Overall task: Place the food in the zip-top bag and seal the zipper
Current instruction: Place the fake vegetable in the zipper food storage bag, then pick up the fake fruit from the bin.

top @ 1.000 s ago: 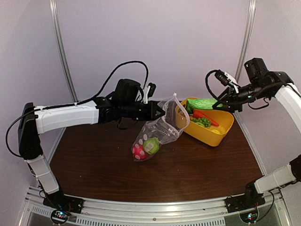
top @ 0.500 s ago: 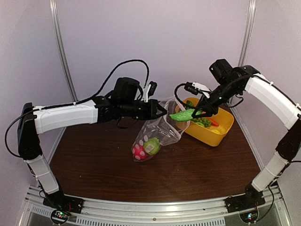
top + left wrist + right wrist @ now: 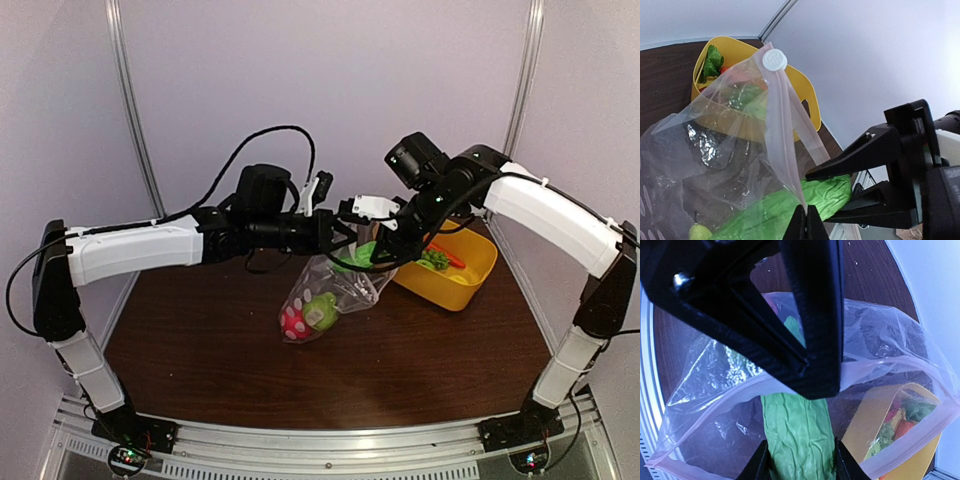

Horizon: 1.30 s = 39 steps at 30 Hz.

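The dotted zip-top bag hangs from my left gripper, which is shut on the zipper at one side of the open mouth. A red-pink fruit and a green one lie in the bag's bottom on the table. My right gripper is shut on a long crinkled green leafy vegetable. It holds the vegetable across the bag's mouth, its far end inside the plastic. The left gripper's black fingers sit just above that vegetable in the right wrist view.
The yellow basket stands right of the bag, with the orange carrot and green pieces inside. Both arms crowd together above the bag's mouth. Purple walls close in the back and sides.
My right arm has swung left from over the basket to the bag's mouth, carrying the green vegetable. The left gripper kept holding the bag's edge in place.
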Each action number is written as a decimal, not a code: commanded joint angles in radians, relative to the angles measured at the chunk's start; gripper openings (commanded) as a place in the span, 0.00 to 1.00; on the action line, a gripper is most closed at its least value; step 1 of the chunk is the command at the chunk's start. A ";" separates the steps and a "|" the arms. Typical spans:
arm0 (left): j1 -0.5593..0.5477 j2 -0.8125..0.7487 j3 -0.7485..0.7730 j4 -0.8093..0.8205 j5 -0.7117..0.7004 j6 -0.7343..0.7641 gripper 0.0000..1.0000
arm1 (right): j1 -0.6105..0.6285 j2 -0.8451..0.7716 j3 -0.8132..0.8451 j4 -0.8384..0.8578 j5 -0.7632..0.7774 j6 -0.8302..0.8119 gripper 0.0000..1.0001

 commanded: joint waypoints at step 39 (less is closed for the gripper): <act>-0.009 -0.006 0.032 -0.130 -0.058 0.128 0.00 | -0.557 -0.015 -0.284 0.381 -0.107 0.281 0.53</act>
